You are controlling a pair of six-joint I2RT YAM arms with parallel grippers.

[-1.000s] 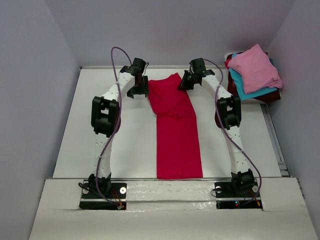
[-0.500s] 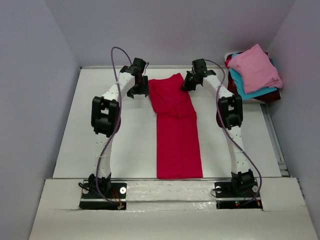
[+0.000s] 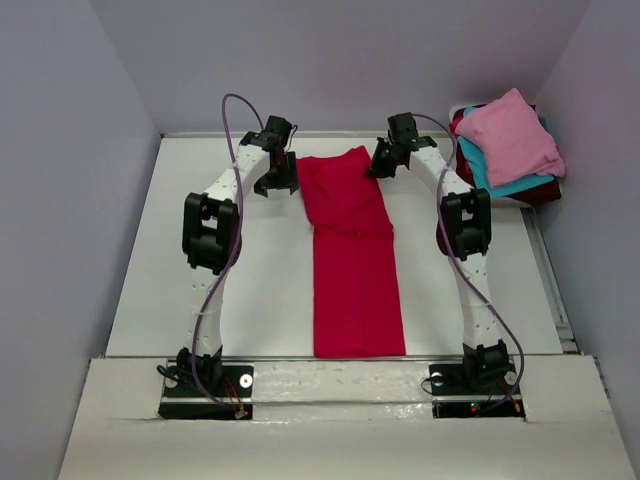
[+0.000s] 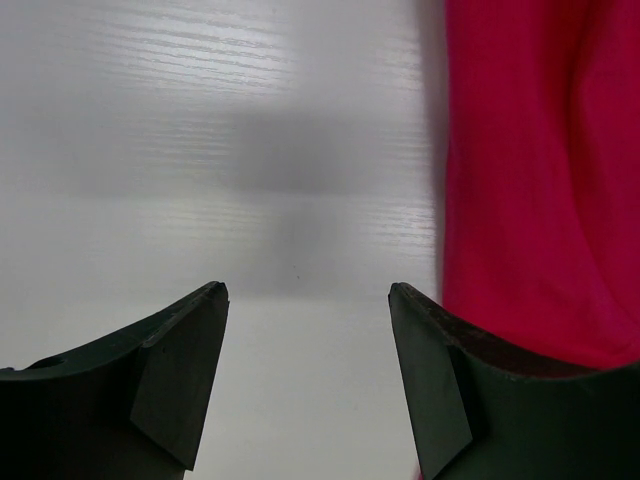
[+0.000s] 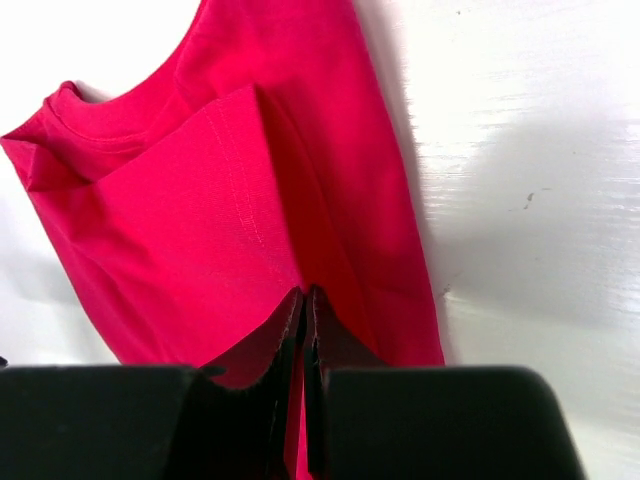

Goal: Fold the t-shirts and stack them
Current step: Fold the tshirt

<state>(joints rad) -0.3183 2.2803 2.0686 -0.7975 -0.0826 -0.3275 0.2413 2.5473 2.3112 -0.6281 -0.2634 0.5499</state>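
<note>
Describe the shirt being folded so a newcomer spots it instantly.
On the white table, down its middle, lies the red shirt, folded into a long strip running near to far. Unlike the pile in the far right corner, topped by a pink shirt, it is bright red and flat.

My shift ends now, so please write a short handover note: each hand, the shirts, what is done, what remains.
Left hand: open, over the table, left of the red t-shirt.
Right hand: shut on that shirt's far right edge.
Done: it is folded lengthwise into a narrow strip, flat mid-table.
The other shirts sit piled far right, pink on top.
To do: fold it across, stack it on the pile.
</note>
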